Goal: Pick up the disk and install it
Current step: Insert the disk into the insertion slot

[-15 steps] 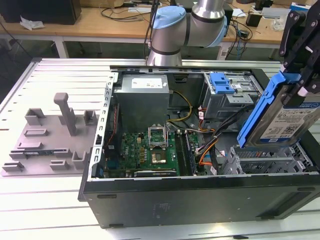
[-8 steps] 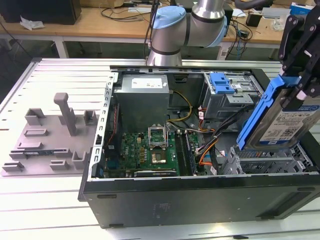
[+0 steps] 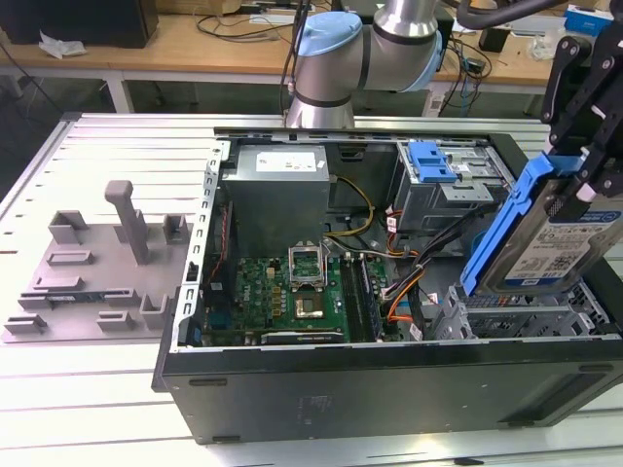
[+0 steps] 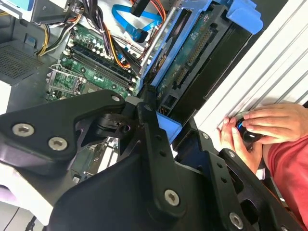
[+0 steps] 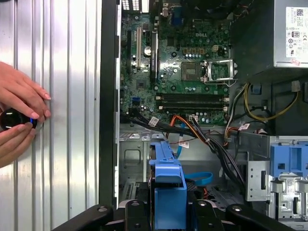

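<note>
gripper [image 3: 587,173]: clamped tight on the upper end of the disk, over at the exterior view's right
disk [image 3: 557,243]: up in the air and tilted, blue carrier edge facing into the case, low end just above the metal drive cage [image 3: 526,316], not seated yet
wrist views: both show the disk edge-on between the black fingers [image 5: 137,211], with the bay underneath
pc case [image 3: 389,389]: lying on its side, open, on the slatted table [image 3: 117,146]
inside: motherboard [image 3: 282,292] in the middle, grey power supply [image 3: 277,185] behind it, blue latch [image 3: 428,161] nearby
grey fixture [image 3: 97,263]: on the table, exterior view's left
person's hands [image 5: 21,98]: beside the case, holding a small black gadget [image 5: 12,120] with a blue light
</note>
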Available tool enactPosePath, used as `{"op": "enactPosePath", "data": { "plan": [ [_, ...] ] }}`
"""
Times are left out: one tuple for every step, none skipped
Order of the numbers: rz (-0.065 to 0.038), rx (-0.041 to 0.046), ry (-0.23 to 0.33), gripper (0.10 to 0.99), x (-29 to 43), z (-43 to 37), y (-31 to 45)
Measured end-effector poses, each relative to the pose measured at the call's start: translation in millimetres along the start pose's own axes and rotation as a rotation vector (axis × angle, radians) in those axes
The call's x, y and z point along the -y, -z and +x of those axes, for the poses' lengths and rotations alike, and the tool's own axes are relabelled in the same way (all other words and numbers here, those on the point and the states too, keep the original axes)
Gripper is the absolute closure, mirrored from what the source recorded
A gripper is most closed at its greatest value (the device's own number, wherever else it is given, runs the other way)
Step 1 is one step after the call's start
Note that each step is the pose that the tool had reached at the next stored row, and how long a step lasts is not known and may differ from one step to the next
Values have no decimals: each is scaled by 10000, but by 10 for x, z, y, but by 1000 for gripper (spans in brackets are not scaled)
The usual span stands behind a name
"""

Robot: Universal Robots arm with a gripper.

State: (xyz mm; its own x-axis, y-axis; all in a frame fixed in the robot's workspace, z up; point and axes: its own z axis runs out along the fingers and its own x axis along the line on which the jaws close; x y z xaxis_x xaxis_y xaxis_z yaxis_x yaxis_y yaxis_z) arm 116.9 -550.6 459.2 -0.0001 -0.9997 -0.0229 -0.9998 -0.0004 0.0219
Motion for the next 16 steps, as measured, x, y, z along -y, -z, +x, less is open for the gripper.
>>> {"op": "enactPosePath", "data": {
  "plan": [
    [0,-1,0,722,2,6,-4],
    [0,-3,-1,722,2,10,-8],
    [0,-5,0,722,3,11,-16],
    [0,-3,0,722,4,11,-26],
    [0,-3,0,722,4,11,-30],
    [0,-3,0,722,4,11,-36],
    [0,-2,0,722,4,11,-43],
    [0,-2,0,722,4,12,-48],
    [0,-2,0,722,4,12,-55],
    [0,-2,0,722,4,12,-61],
    [0,-3,0,722,5,13,-82],
    [0,-2,0,722,5,13,-94],
    [0,-2,0,722,5,13,-104],
    [0,-2,0,722,6,13,-113],
    [-1,-6,0,722,6,13,-123],
    [-1,-5,-1,722,6,14,-133]
  ]
}}
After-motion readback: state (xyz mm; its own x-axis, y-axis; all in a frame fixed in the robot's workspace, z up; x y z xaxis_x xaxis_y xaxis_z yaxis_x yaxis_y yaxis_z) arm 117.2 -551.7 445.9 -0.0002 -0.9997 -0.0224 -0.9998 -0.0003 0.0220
